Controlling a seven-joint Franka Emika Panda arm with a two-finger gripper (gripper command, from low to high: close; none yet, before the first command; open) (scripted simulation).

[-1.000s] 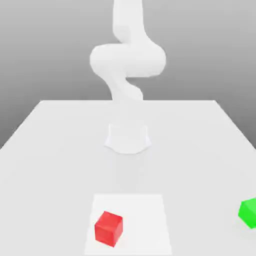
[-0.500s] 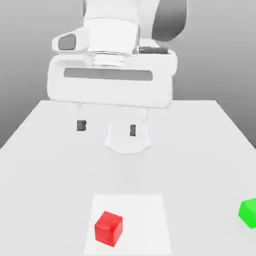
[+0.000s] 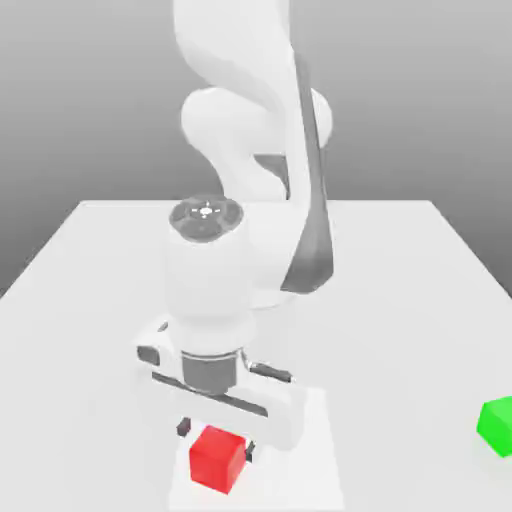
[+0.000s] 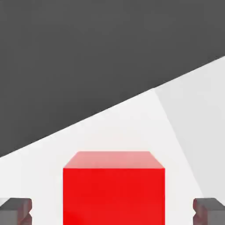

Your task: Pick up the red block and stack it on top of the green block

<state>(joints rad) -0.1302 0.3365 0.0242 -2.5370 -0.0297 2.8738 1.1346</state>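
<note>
The red block (image 3: pixel 218 458) rests on a paler square patch (image 3: pixel 305 470) near the table's front edge. My gripper (image 3: pixel 216 440) has come down over it, one dark fingertip (image 3: pixel 183 428) on each side of the cube. In the hand view the red block (image 4: pixel 114 189) sits centred between the fingertips (image 4: pixel 15 211), with a visible gap on both sides, so the gripper (image 4: pixel 113 212) is open around it and not touching. The green block (image 3: pixel 497 425) lies apart, at the exterior view's right edge.
The white table (image 3: pixel 90 300) stretches back to the arm's base behind the hand. The arm's links (image 3: pixel 255 130) tower over the table's middle. Bare table lies between the two cubes.
The hand has dropped from high above the table down to the red block. Its fingers now straddle the cube and stand about as far apart as before. Neither cube has moved.
</note>
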